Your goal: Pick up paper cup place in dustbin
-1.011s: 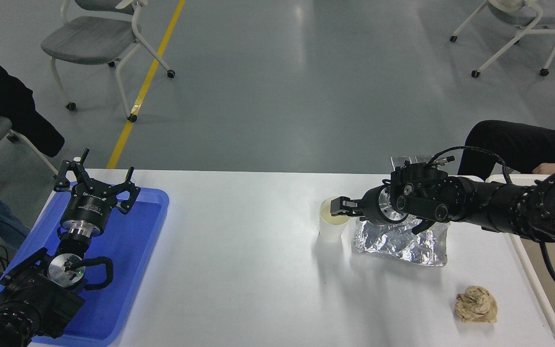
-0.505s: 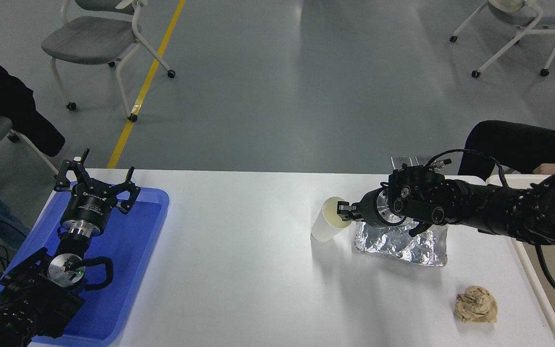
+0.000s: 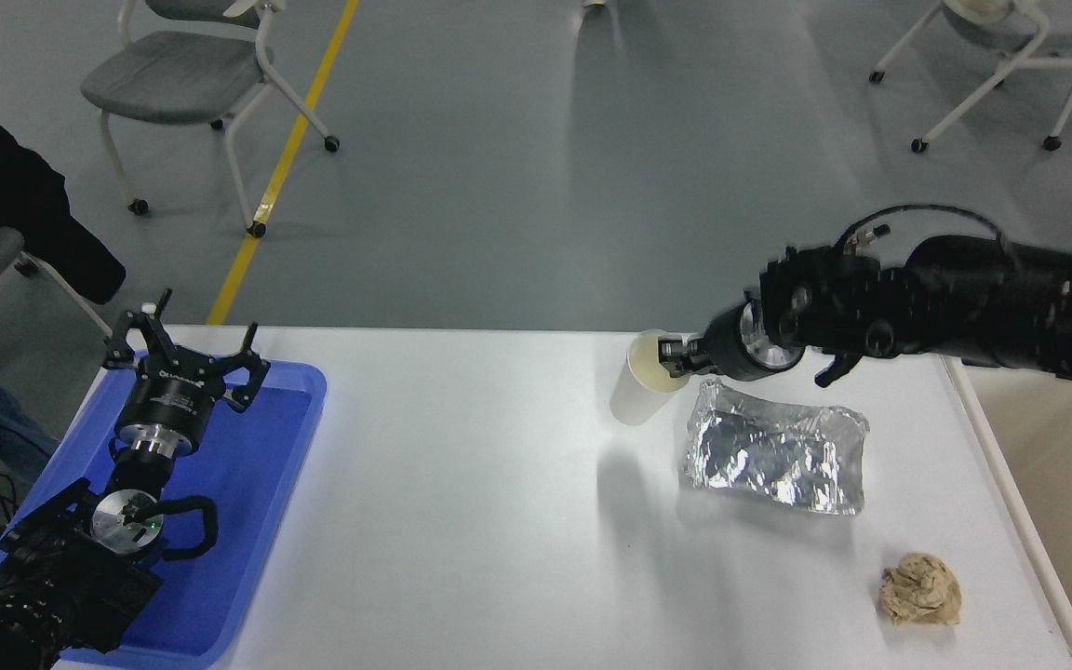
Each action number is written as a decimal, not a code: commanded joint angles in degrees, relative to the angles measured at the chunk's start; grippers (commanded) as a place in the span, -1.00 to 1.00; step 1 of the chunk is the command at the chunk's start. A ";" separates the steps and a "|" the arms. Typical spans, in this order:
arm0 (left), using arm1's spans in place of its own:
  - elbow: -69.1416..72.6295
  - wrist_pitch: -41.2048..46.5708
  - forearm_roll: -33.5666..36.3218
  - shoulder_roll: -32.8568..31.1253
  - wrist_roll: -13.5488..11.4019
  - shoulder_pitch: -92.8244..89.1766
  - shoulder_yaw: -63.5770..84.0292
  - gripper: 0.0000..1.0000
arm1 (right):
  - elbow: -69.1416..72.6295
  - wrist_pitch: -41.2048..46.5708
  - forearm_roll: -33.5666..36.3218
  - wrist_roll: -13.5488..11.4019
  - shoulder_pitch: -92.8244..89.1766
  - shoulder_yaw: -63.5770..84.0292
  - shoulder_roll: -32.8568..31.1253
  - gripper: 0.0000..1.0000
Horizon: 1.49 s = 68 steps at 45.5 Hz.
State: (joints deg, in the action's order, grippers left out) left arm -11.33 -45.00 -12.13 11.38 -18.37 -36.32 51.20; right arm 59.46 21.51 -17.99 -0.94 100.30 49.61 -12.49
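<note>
**Kid:** Head view first! What is the right gripper (image 3: 669,353) doing?

**Helper:** It has its fingers pinched on the rim of the paper cup (image 3: 638,382). One finger is inside the cup's mouth. The cup is tipped over to one side, and its mouth faces the gripper.

**Kid:** Is the cup on the white table (image 3: 462,521)?

**Helper:** It is up in the air, over the far edge of the table. Its shadow lies on the table below it.

**Kid:** What is close to the cup?

**Helper:** The crumpled silver foil (image 3: 775,458) lies on the table, just to the right of the cup and a bit nearer to us. The brown paper ball (image 3: 919,589) sits closer to us than the foil, well apart from the cup.

**Kid:** Where is the dustbin (image 3: 1011,521)?

**Helper:** At the right edge of the table. We only see part of it. The cup is well apart from it.

**Kid:** And the left gripper (image 3: 184,349)?

**Helper:** It is parked over the blue tray (image 3: 257,502) at the lower left. Its fingers are spread wide and hold nothing.
</note>
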 commanded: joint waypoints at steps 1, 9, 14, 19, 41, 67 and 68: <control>-0.01 0.00 0.00 0.13 0.00 0.11 0.04 1.00 | 14.27 5.90 2.09 -0.46 21.76 8.48 -4.82 -1.00; -0.01 0.00 0.00 0.13 0.00 0.11 0.04 1.00 | 16.65 13.46 2.44 -0.55 32.75 12.35 -5.35 -1.00; -0.01 0.00 0.00 0.13 0.00 0.11 0.04 1.00 | 16.65 15.57 2.44 -0.72 35.92 13.14 -5.44 -1.00; -0.01 0.00 0.00 0.13 0.00 0.11 0.04 1.00 | 16.74 16.45 2.44 -1.08 37.24 14.20 -5.70 -1.00; -0.01 0.00 -0.09 0.04 -0.09 0.11 0.04 1.00 | 14.28 18.13 -10.02 -1.08 39.09 27.56 -22.74 -1.00; -0.01 0.00 -0.09 0.04 -0.18 0.11 0.04 1.00 | -20.69 12.60 -23.05 4.98 -5.79 4.47 -49.74 -1.00; -0.01 0.00 -0.09 0.04 -0.18 0.02 -0.05 1.00 | -21.66 11.72 -22.96 5.25 -8.87 2.18 -49.65 -1.00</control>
State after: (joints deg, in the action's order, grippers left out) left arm -11.28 -45.00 -12.21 11.42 -18.53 -36.21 51.21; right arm 51.11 37.93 -38.26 0.86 116.77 66.68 -56.32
